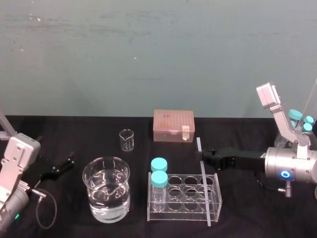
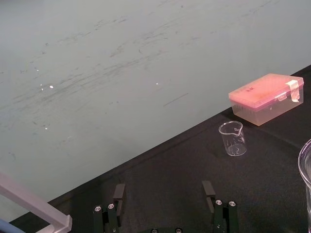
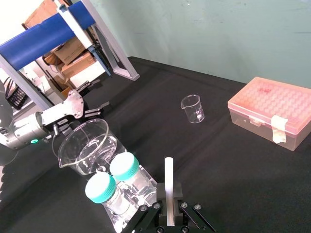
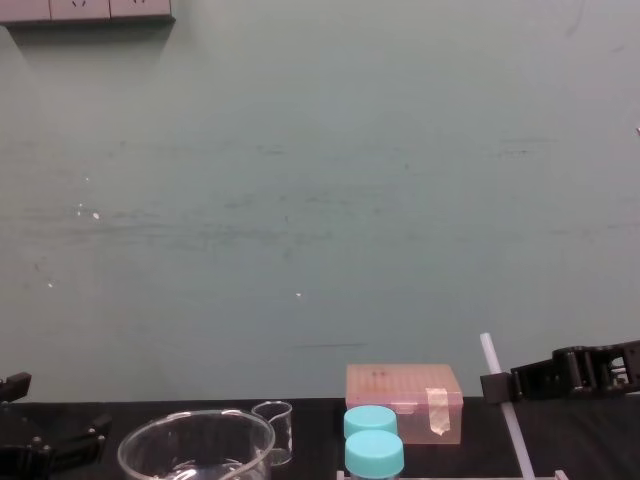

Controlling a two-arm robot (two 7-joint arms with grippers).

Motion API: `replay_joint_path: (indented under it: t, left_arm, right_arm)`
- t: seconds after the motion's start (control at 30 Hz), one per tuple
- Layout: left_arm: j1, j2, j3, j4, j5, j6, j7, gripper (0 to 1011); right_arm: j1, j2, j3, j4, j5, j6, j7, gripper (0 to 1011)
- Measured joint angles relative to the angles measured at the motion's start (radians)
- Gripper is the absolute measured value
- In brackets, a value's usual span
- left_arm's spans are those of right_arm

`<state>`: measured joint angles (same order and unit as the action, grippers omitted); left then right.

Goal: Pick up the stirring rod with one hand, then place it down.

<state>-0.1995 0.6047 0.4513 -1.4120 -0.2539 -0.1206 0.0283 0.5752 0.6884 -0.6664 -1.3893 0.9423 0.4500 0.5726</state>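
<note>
Nearest on the black surface [image 1: 247, 134] stand a water-filled beaker [image 1: 106, 191] and a clear rack [image 1: 184, 197] holding two teal-capped bottles [image 1: 159, 174]. Farther back, a small beaker [image 1: 127, 140] and a pink box [image 1: 173, 126] sit before a teal wall [image 1: 148, 49]. The right gripper [image 1: 203, 157] has its fingers closed on the stirring rod [image 1: 206, 196] near the rod's upper end, and the rod slants down along the rack's right side. The left gripper [image 1: 64, 163] sits at the left, fingers spread wide and empty.

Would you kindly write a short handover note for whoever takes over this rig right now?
Right gripper: shut on the rod, near its upper end.
Left gripper: open, parked at the left.
Rod: tilted, with its lower end down at the right side of the rack. I cannot tell whether it is lifted clear.
Done: the grasp.
Left: lift the rod if needed, then place it down.
</note>
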Motion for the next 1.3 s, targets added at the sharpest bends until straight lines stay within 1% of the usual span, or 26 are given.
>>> replay_joint_path:
  t: [0.5,0.6,0.7,0.8,0.93,0.97,1.07,1.23,1.3]
  left_arm:
    - [0.0,0.0,0.0,0.0,0.0,0.0,0.0,1005]
    - [0.0,0.0,0.0,0.0,0.0,0.0,0.0,1005]
    - [0.0,0.0,0.0,0.0,0.0,0.0,0.0,1005]
    - [0.0,0.0,0.0,0.0,0.0,0.0,0.0,1005]
    - [0.0,0.0,0.0,0.0,0.0,0.0,0.0,1005]
    - [0.0,0.0,0.0,0.0,0.0,0.0,0.0,1005]
    - [0.0,0.0,0.0,0.0,0.0,0.0,0.0,1005]
    - [0.0,0.0,0.0,0.0,0.0,0.0,0.0,1005]
    - [0.0,0.0,0.0,0.0,0.0,0.0,0.0,1005]
  right_arm:
    - [0.0,0.0,0.0,-0.001,0.0,-0.002,0.0,71]
    - [-0.016,0.009,0.015,-0.014,0.004,-0.039,0.0,71]
    - [-0.036,0.017,0.038,-0.03,0.012,-0.084,0.0,71]
    - [-0.064,0.026,0.072,-0.054,0.025,-0.14,0.0,71]
    - [-0.083,0.034,0.1,-0.073,0.038,-0.176,0.0,71]
    - [-0.092,0.037,0.114,-0.082,0.043,-0.192,0.001,71]
    - [-0.106,0.043,0.14,-0.099,0.051,-0.221,-0.001,71]
    - [-0.12,0.043,0.177,-0.129,0.045,-0.265,-0.034,71]
    - [-0.121,0.038,0.196,-0.142,0.03,-0.292,-0.054,71]
